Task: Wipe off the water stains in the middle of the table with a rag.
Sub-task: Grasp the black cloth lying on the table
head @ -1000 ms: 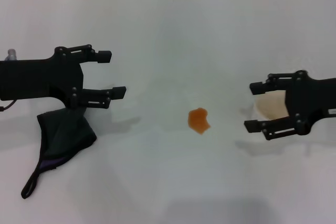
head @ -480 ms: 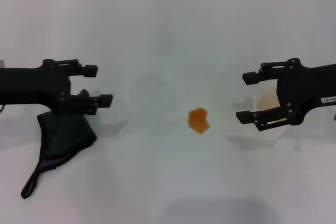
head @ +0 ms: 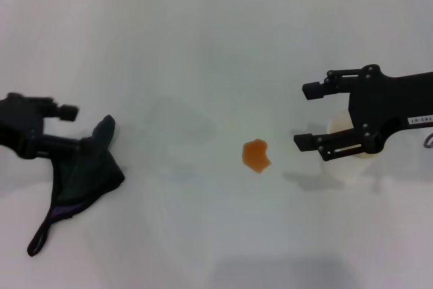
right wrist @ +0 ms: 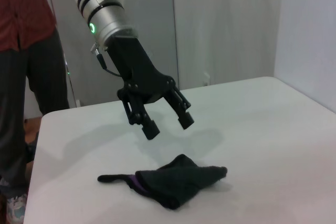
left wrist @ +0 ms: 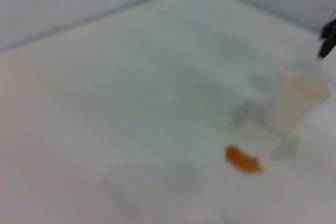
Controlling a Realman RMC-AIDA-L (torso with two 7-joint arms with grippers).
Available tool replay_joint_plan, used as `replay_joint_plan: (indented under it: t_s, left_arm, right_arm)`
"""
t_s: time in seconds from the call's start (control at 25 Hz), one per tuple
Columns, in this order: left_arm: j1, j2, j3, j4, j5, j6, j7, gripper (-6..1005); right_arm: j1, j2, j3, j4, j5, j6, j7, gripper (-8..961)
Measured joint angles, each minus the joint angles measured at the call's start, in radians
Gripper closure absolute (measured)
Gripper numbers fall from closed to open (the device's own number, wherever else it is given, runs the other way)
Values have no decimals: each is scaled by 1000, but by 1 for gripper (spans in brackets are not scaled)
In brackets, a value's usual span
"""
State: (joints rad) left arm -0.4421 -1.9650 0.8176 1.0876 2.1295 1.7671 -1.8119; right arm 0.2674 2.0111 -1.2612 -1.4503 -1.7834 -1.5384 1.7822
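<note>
The water stain, a small orange blotch, lies in the middle of the white table; it also shows in the left wrist view. The black rag with its purple edge and loop strap lies at the left, and also shows in the right wrist view. My left gripper is open and empty, hovering above the rag's far end; the right wrist view shows it clear of the cloth. My right gripper is open and empty to the right of the stain.
A white paper cup stands just behind my right gripper, mostly hidden by it; it shows in the left wrist view next to the stain. A person stands beyond the table's left end.
My left gripper has drawn back to the left, over the rag. My right gripper has moved a little left toward the stain, in front of the cup.
</note>
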Motion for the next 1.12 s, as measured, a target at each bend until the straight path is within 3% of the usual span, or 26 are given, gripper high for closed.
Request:
replay_joint_plan:
  t_s: [0.08,0.32,1.12]
  left_arm:
    - [-13,11,0,25,121,9,-58,119]
    - [-45,14,-11,27,242,4,-81,119]
    - [-119,-28,-20,-91,365,-121,-65,120]
  right_arm:
    - [-2,0,-11,-2,8,8,0,121]
    - [-4,0,-34,-4,12,28,0,121]
    - [-8,0,-37,8,23,37,-15,120]
